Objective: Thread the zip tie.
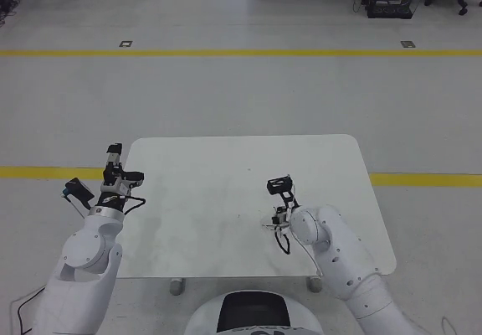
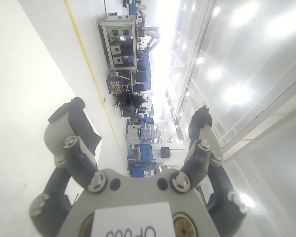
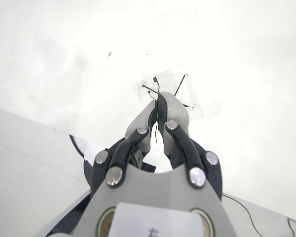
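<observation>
Two robot arms work at one white, round-cornered table (image 1: 224, 167). The right gripper (image 3: 157, 99) is pinched tight on a single thin black plastic zip tie (image 3: 155, 78). The tie's long axis runs in line with the fingers. Its small square head pokes out past the fingertips, over a clear, flat rectangular plastic tray (image 3: 196, 104) on the tabletop. Its tail trails back between the fingers toward the wrist. Whether the head touches the tray cannot be told.

At least two more loose black zip ties (image 3: 181, 85) lie in the tray. One is a straight strip set at a slant. Another has its head just beside the held tie; whether it is also caught in the pinch cannot be told.

The left gripper (image 2: 138, 109) is at the table's left edge, aimed out at the hall, with its two black-padded fingers (image 2: 76, 124) spread wide and nothing between them.

Each wrist plate carries one white label (image 2: 130, 219); the print on both is cut off at the frame edge, and the right one cannot be read.
</observation>
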You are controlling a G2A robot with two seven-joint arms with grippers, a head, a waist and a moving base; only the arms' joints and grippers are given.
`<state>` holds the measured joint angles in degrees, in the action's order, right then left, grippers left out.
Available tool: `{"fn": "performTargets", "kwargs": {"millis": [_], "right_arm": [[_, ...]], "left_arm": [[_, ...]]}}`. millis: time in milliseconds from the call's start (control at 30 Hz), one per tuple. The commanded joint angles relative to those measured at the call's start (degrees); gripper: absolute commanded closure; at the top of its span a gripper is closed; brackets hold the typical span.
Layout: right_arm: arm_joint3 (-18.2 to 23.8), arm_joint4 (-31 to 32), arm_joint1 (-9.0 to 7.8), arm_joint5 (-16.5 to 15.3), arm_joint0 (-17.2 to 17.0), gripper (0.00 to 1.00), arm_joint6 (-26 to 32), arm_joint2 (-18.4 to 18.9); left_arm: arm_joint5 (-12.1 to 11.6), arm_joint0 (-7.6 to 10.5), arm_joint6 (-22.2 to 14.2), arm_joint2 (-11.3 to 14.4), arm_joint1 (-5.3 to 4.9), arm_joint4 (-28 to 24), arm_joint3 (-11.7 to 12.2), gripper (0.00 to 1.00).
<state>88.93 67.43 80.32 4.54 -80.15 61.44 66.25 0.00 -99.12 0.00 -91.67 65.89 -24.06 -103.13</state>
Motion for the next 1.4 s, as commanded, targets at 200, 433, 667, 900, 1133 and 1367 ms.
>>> {"fn": "performTargets", "kwargs": {"millis": [200,433,667,900,1133,1367], "right_arm": [[-0.28,-16.93,-2.21,-20.41,-2.10,1.00,2.52,9.96],[-3.05,-35.07,-5.43,-24.02,0.62,1.00,9.32,11.28],[-6.32,-45.93,-9.07,-24.02,3.38,1.00,11.60,8.72],[-9.33,-51.08,-11.10,-24.02,5.88,1.00,11.55,5.49],[-9.33,-51.08,-11.10,-24.02,5.88,1.00,11.55,5.49],[-9.33,-51.08,-11.10,-24.02,5.88,1.00,11.55,5.49]], "left_arm": [[0.00,0.00,0.00,0.00,0.00,0.00,0.00,0.00],[0.00,0.00,0.00,0.00,0.00,0.00,0.00,0.00],[0.00,0.00,0.00,0.00,0.00,0.00,0.00,0.00],[0.00,0.00,0.00,0.00,0.00,0.00,0.00,0.00],[0.00,0.00,0.00,0.00,0.00,0.00,0.00,0.00],[0.00,0.00,0.00,0.00,0.00,0.00,0.00,0.00]]}}
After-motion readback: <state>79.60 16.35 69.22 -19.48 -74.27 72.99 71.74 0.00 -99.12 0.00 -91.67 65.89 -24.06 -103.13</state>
